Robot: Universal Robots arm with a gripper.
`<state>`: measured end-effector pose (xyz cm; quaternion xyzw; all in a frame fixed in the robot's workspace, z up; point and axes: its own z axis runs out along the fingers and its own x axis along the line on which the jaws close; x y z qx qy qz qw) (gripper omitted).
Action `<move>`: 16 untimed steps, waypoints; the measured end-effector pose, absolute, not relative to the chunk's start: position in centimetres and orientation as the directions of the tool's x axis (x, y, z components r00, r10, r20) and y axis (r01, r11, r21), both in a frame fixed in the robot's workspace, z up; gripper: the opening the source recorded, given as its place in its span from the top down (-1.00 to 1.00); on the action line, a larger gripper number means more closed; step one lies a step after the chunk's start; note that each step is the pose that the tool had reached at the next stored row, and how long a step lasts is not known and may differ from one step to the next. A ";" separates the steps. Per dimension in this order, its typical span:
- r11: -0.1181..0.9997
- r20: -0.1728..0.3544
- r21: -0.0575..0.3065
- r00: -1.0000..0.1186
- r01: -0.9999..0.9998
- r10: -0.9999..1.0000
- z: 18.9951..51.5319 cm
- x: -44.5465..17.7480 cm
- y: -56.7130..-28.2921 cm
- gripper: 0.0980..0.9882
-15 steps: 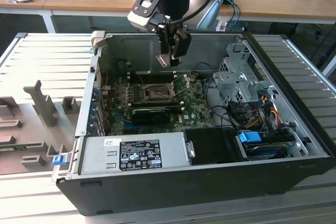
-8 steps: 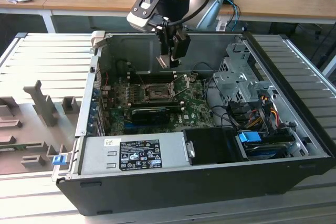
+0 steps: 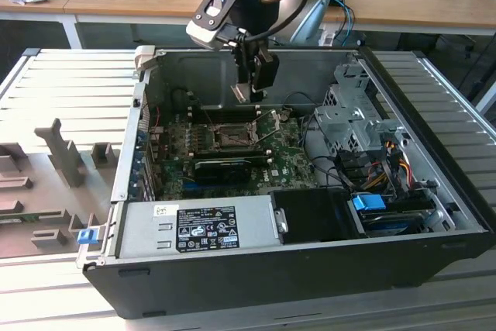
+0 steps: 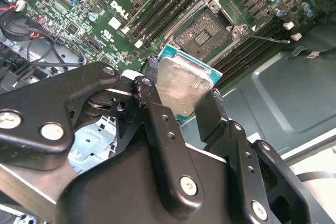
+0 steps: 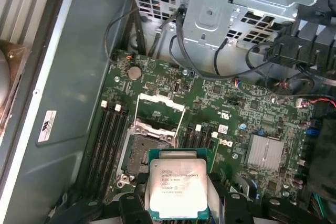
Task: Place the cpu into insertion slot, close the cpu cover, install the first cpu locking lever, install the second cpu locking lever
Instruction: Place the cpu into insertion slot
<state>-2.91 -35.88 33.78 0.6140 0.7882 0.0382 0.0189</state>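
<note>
ROBOT ARM CARRIES A CHIP OVER AN OPEN COMPUTER. We are looking into an open computer case [image 3: 310,273] lying on a grooved metal table [image 3: 62,75]. The arm's pincer [image 3: 252,97] is hanging over the green circuit board [image 3: 288,162].

The pincer is gripping the chip [image 4: 181,85] by two opposite edges, with a black finger [image 4: 157,116] pressing in from each side. In both wrist views we are seeing the chip's silver-grey top facing the camera, with its green rim showing around it.

The chip is riding in the air above the board, near the socket [image 5: 137,149] but apart from it. In the first wrist view it is overlapping one corner of the socket. The socket is lying bare, with its dark pin field showing.

The cover plate [image 5: 157,100] is standing swung up off the socket, on the side away from the chip. A thin wire lever [image 4: 269,39] is sticking out beside the socket, though we are not able to tell which of the two levers it is.

Rows of long black memory slots [image 5: 107,140] are running alongside the socket. In the exterior view a silver power box [image 3: 194,226] is sitting along the case's near wall.
</note>
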 end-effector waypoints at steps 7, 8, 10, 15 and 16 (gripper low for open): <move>0.189 0.017 0.083 -0.191 0.978 0.981 33.2 -2.9 -35.9 0.04; 0.178 0.017 0.083 -0.180 0.981 0.984 33.0 -2.9 -35.9 0.04; 0.147 0.017 0.083 -0.149 0.986 0.989 32.7 -2.9 -35.9 0.04; 0.105 0.017 0.083 -0.107 0.991 0.994 32.0 -3.0 -35.9 0.04; 0.105 0.017 0.083 -0.107 0.991 0.994 31.9 -3.0 -35.9 0.04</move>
